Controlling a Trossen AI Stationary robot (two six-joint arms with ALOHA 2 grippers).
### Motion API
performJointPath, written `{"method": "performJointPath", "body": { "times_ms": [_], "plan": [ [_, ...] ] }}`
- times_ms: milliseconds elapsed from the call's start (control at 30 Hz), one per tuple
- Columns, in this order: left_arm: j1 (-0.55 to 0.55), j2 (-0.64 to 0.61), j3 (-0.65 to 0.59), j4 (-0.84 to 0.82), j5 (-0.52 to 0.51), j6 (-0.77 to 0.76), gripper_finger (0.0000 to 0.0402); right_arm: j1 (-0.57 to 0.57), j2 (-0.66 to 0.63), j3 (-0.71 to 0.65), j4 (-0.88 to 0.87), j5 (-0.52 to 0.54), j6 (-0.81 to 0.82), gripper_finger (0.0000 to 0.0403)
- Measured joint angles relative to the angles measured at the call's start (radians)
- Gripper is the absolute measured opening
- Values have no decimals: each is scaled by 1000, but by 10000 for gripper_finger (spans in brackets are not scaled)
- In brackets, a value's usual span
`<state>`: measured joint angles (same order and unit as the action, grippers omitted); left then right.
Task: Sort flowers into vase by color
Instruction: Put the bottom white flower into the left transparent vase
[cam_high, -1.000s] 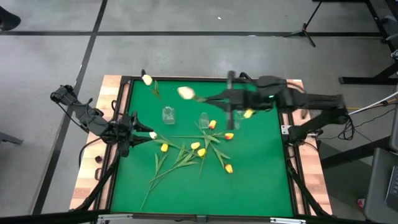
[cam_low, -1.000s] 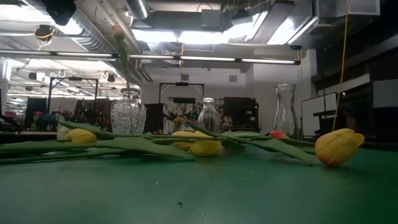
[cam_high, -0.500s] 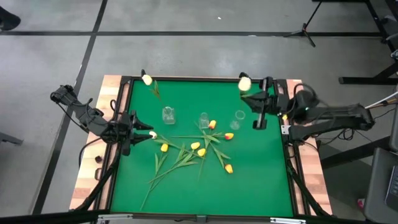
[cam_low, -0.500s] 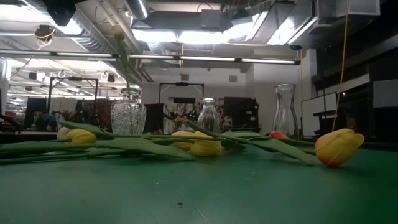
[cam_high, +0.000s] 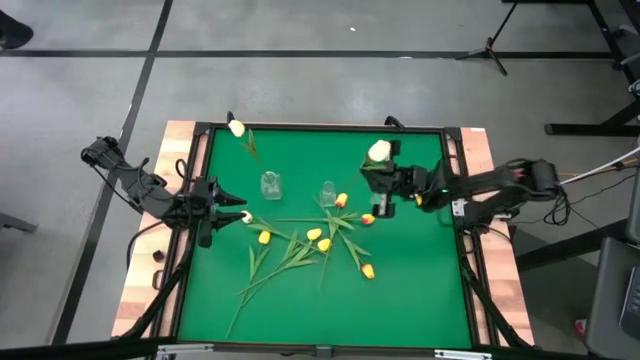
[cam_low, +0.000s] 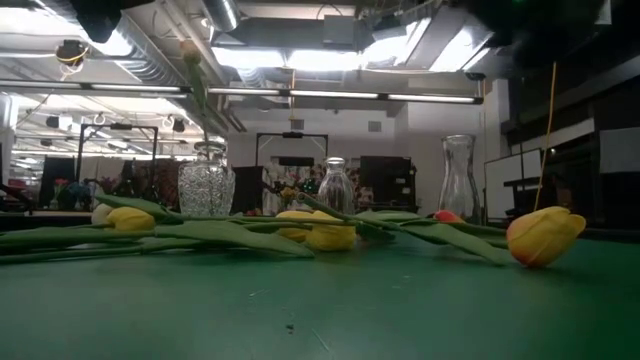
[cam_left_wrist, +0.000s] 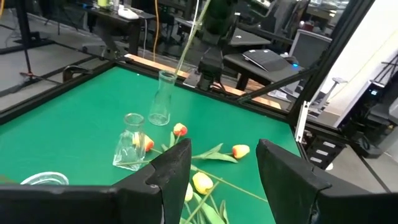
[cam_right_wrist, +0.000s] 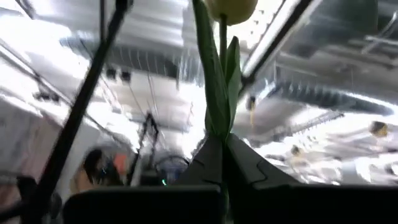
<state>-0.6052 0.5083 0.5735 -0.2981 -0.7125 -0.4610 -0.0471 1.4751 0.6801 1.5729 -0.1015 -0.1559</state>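
Note:
My right gripper (cam_high: 381, 190) is shut on a white tulip (cam_high: 379, 151) and stands above the tall glass vase (cam_left_wrist: 160, 99) near the mat's right side. Another white tulip (cam_high: 237, 128) stands in the cut-glass vase (cam_high: 270, 183). A small vase (cam_high: 327, 192) stands between the two. Several yellow tulips (cam_high: 314, 235) and orange ones (cam_high: 342, 200) lie loose on the green mat, stems crossing. My left gripper (cam_high: 228, 212) is open at the mat's left edge, with a white tulip head (cam_high: 245, 216) just beside it. My right gripper pinches the white tulip's stem (cam_right_wrist: 221, 127) and a leaf between its two fingers (cam_right_wrist: 202, 158), which point upward. The bud (cam_right_wrist: 231, 7) stands upright above the fingers. The lower stem (cam_left_wrist: 186, 43) hangs down toward the tall vase's mouth; whether it is inside, I cannot tell.
The green mat (cam_high: 410, 300) has free room along its near and right parts. A wooden border (cam_high: 140, 290) and black frame rails surround it. The loose stems (cam_low: 200, 235) lie flat in a tangle at the mat's middle.
My right gripper carried the white tulip from the mat's middle toward the right edge, then came back left over the tall vase. The tulip turned from lying level, bud toward the left, to upright. My left arm kept still.

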Motion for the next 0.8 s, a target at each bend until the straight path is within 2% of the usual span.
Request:
{"method": "performJointPath", "body": {
  "times_ms": [233, 467, 800],
  "plan": [
    [0, 0, 0, 0, -2, 1, 179, -54, 223, 207, -6, -102, 120, 1],
    [0, 0, 0, -2, -4, 3, 179, -100, 375, 423, -9, -170, 193, 1],
    [0, 0, 0, -5, -4, 20, 179, -126, 595, 668, -8, -204, 289, 1]
  ]
}}
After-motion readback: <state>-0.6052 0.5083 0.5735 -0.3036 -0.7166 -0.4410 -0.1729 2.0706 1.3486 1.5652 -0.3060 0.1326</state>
